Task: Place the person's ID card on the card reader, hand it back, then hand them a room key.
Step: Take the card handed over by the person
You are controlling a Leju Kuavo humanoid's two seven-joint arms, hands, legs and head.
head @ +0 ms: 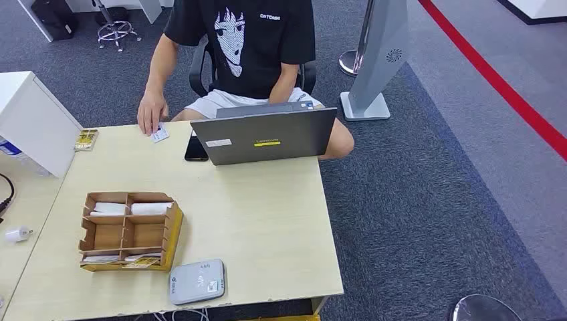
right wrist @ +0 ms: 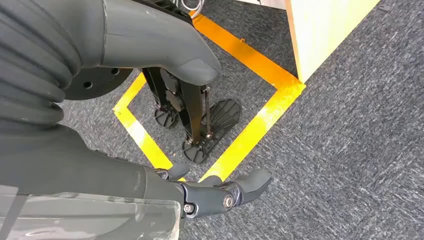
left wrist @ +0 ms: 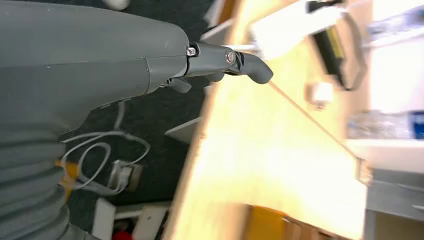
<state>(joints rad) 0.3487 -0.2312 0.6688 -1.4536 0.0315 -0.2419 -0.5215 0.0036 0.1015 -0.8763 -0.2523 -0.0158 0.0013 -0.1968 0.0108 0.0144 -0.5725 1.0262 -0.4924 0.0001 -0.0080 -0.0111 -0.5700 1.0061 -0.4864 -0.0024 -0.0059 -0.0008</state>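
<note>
One ID card point(head: 159, 133) is seen at the table's point(head: 267, 221) far left corner, pinned flat under the person's hand point(head: 151, 115), long axis angled toward the card reader point(head: 197, 281) at the near edge. The card is judged to lie forward and left, so the left hand point(left wrist: 227, 62) is nearer; it is held empty beside the table edge, fingers loosely extended. The right hand point(right wrist: 220, 192) is hung over the floor, empty, fingers apart.

Office reception: desk point(head: 267, 227), laptop point(head: 267, 137), card reader point(head: 197, 281).
</note>
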